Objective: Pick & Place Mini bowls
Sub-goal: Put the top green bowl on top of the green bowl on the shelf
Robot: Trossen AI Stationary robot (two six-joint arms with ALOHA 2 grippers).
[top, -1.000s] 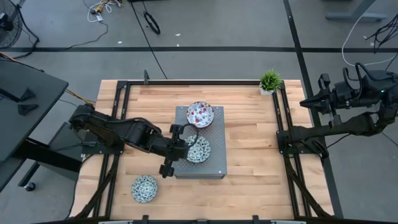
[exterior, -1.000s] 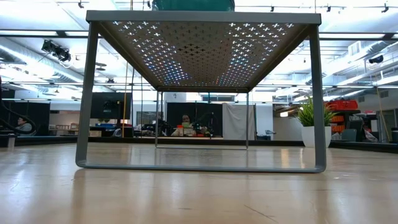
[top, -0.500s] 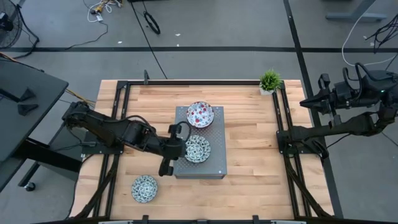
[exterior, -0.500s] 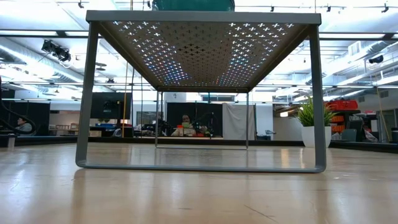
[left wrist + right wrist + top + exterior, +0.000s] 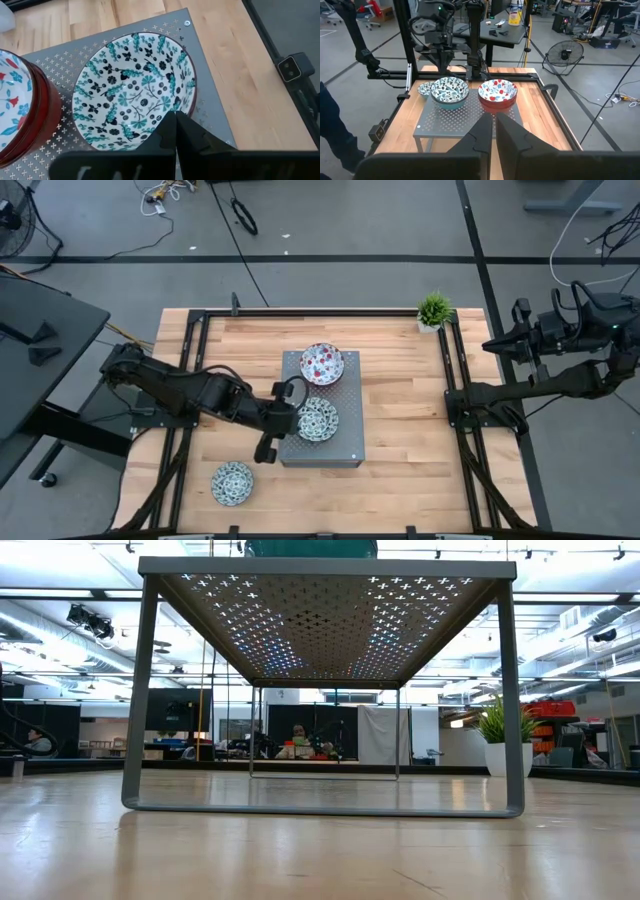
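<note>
On the grey perforated box (image 5: pixel 322 410) sit a red-speckled bowl (image 5: pixel 322 363) at its far end and a blue-green bowl (image 5: pixel 319 420) nearer. Each rests on its foot. A second blue-green bowl (image 5: pixel 232 483) sits on the table near the left front. My left gripper (image 5: pixel 296 417) is shut and tilted steeply down, just left of the box's blue-green bowl (image 5: pixel 132 92); its tips (image 5: pixel 175 116) show over that bowl's rim. My right gripper (image 5: pixel 494 119) is shut and waits beyond the table's right edge (image 5: pixel 492 345). My left gripper's shut fingertips (image 5: pixel 170 122) stand at the left rim (image 5: pixel 165 117) of the blue-green bowl on the box, coming down at a slant from the table's left. I cannot tell whether they touch the rim. The bowl sits flat on the box.
A small green potted plant (image 5: pixel 434 310) stands at the table's far right corner. Black frame rails (image 5: pixel 452 380) run along the table's left and right sides. In the low view the box (image 5: pixel 330 570) is seen from below, on its legs.
My left gripper has kept almost still at the blue-green bowl's left rim. The bowl stays where it was on the box.
</note>
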